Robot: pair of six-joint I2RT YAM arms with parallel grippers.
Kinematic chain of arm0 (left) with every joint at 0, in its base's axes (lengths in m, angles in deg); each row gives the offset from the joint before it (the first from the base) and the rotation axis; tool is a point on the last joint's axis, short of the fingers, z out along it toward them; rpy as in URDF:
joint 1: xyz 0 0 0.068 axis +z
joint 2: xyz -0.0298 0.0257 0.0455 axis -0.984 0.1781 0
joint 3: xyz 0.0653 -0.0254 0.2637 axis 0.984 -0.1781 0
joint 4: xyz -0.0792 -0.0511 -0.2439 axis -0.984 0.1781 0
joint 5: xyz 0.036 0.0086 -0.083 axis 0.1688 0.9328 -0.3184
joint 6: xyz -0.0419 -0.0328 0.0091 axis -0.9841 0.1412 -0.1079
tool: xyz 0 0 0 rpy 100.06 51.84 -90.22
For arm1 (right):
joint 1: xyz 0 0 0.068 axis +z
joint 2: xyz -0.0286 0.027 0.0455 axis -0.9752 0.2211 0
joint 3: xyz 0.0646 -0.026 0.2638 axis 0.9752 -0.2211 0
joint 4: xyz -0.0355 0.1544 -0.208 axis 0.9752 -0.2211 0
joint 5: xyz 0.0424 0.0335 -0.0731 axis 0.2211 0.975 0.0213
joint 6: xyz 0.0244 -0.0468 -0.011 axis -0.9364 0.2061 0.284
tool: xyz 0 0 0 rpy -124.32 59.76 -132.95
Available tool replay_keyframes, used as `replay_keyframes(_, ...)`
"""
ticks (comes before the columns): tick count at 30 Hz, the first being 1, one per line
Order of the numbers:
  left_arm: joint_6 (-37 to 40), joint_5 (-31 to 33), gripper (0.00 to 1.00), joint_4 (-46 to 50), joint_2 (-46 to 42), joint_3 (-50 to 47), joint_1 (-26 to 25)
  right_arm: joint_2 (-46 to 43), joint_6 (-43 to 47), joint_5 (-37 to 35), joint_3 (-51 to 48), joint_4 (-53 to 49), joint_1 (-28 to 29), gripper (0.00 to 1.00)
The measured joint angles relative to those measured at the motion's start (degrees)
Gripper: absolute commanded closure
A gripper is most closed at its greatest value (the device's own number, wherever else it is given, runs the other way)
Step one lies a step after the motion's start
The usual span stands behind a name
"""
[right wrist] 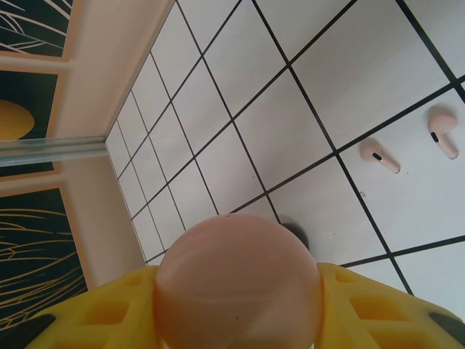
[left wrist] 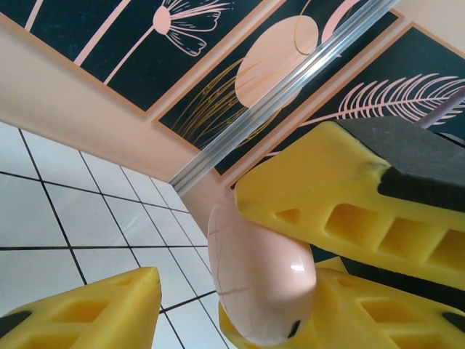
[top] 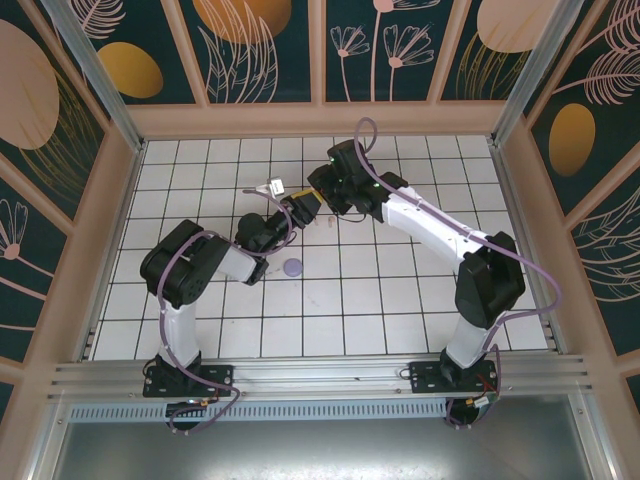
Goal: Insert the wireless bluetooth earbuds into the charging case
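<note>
pink gloss clamped in yellow plastic

pink and smooth as a pebble, the round pink case (right wrist: pixel 236 269) sits squeezed between the two fingers of the right gripper (right wrist: pixel 240 323), with one chunky yellow finger hard against each side. the fingers are moulded plastic with boxy hollows cut into them, matte where the case is shiny. in the left wrist view the case shows edge-on, a fat lens shape with a hairline seam round it and a small dark slot near its lower end.

the left gripper (left wrist: pixel 211 323) stands spread around that same case. its lower-left finger is clear of the shell, with tile showing in the gap, so it grips nothing. whether its other finger touches the shell i can't tell. a black foam pad (left wrist: pixel 429 156) backs the big yellow finger lying along the top of the case.

the pink earbuds (right wrist: pixel 380 156), two tiny glossy stemmed buds, lie loose on the white tiles (right wrist: pixel 218 109) out beyond the right fingers. they are well apart from the fingers and near each other without touching. the tiles are flat and square, with dark grout. a lilac round case (top: pixel 292 267), a flat disc, lies on the floor on the near side of the meeting fingers.
</note>
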Motion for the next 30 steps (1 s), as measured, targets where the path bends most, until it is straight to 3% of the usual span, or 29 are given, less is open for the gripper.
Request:
replay_keyframes(4,-0.2,-0.2,0.5,-0.3,0.4,0.5,0.0,0.0,0.0,0.0,0.0,0.0,0.1,0.68)
replay_keyframes(23,-0.1,-1.1,0.91,-2.2,1.3,1.5,-0.1,0.0,-0.8,-0.9,0.0,0.2,0.3,0.67)
replay_keyframes(25,-0.1,-1.1,0.95,-2.2,1.3,1.5,-0.1,0.0,-0.8,-1.0,0.0,0.2,0.3,0.59)
replay_keyframes(27,-0.1,-1.2,1.0,-2.2,1.3,1.5,-0.1,0.0,-0.9,-1.1,0.0,0.2,0.3,0.42)
replay_keyframes(30,-0.4,-1.3,1.0,-2.4,1.3,1.5,-0.1,-0.1,-0.8,-1.1,0.0,0.4,0.3,0.28)
